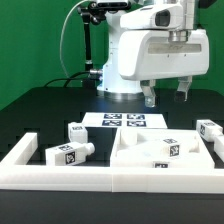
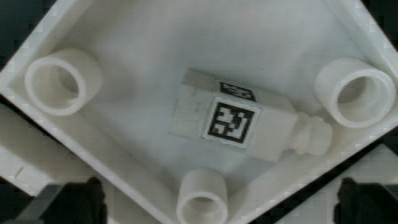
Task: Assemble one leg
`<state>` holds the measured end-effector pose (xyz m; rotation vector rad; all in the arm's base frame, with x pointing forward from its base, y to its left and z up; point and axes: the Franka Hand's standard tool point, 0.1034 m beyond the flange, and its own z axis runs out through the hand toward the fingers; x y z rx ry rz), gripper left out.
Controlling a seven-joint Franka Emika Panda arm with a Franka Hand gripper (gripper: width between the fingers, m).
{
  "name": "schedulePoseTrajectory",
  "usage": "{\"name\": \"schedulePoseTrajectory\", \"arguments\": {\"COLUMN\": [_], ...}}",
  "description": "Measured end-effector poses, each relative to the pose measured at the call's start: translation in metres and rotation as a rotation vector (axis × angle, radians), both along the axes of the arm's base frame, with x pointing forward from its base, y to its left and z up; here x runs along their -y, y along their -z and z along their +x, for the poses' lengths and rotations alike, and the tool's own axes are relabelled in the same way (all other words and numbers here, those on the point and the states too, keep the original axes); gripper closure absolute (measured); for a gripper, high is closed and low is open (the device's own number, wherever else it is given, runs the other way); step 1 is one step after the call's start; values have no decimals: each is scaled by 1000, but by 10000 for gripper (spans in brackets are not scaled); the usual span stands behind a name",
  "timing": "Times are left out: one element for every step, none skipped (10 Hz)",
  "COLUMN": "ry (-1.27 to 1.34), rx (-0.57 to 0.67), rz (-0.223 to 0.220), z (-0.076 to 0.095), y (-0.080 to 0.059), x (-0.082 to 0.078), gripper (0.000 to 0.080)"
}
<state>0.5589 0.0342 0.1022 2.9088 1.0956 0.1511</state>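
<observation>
My gripper [image 1: 166, 95] hangs open and empty above the flat white square panel [image 1: 135, 152]. One leg [image 1: 170, 149], a short white peg with a marker tag, lies on its side on the panel. In the wrist view this leg [image 2: 242, 118] lies between the panel's three round raised sockets, tag facing up, and the panel's surface [image 2: 134, 135] fills most of the frame. My gripper [image 2: 217, 205] shows only as two dark fingertips [image 2: 71, 200] far apart at the edge. Three more legs lie on the table: two [image 1: 78, 130] [image 1: 70, 153] at the exterior view's left, one [image 1: 208, 130] at its right.
The marker board [image 1: 125, 120] lies flat behind the panel, near the arm's base. A long white rail border [image 1: 100, 180] runs along the front and up the exterior view's left side [image 1: 20, 152]. The table top is black.
</observation>
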Motion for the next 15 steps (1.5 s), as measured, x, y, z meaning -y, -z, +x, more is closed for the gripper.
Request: {"name": "schedulePoseTrajectory", "arguments": {"ry": [10, 12, 13, 12, 12, 12, 12, -44, -63, -66, -57, -61, -64, -61, -39], "rx": [-2, -2, -2, -3, -4, -4, -6, 18, 29, 12, 3, 5, 4, 3, 0], "rz": [1, 1, 1, 2, 2, 2, 1, -4, -13, -16, -16, -16, -15, -16, -19], "z": [-2, -3, -3, -3, -3, -3, -3, -6, -18, -25, -28, -27, -27, -27, -27], "y": [1, 1, 1, 1, 2, 2, 3, 8, 20, 32, 37, 36, 37, 37, 37], "x": [0, 0, 0, 0, 0, 0, 2, 18, 51, 80, 92, 89, 87, 90, 104], "gripper": [150, 150, 150, 150, 150, 150, 150, 150, 150, 150, 150, 150, 150, 150, 150]}}
